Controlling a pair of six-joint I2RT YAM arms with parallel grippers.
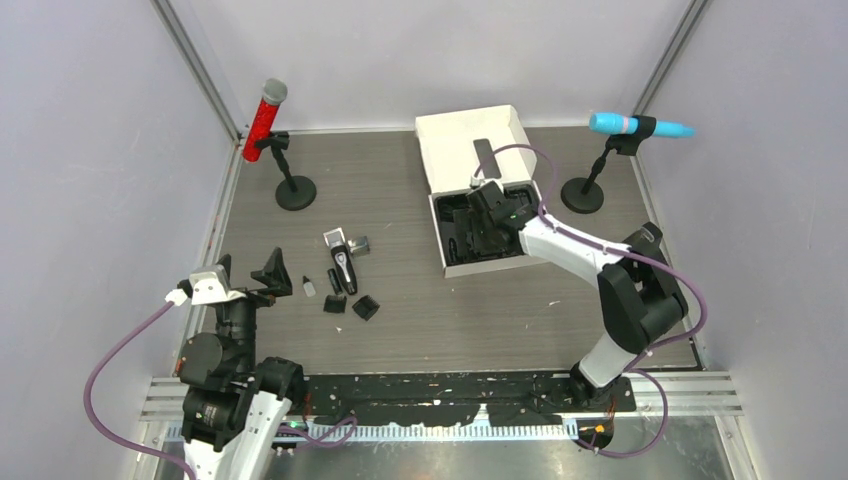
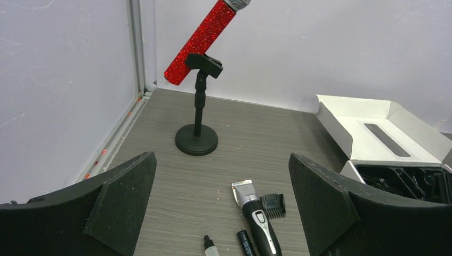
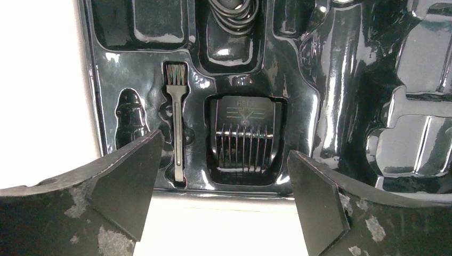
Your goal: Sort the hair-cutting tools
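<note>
Right wrist: right pincer [image 3: 224, 157] gapes above comb attachment [image 3: 244, 143] with unreadable embossing; left pincer [image 2: 222, 160] gapes too.

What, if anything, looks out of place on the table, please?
The hair clipper and several small black pieces lie scattered at mixed angles on the table left of the white box. In its black tray, a comb attachment and a small brush sit neatly in pockets; several other pockets look empty.

Grey wood-grain tabletop [image 1: 450, 320] bears red-microphone stand [image 1: 295, 193] rear left, blue-microphone stand [image 1: 582, 196] rear right, open white cardboard box [image 1: 455, 135] between, slim black-and-silver clipper [image 1: 343, 268] with small black plastic combs [image 1: 365, 308] left of centre.
</note>
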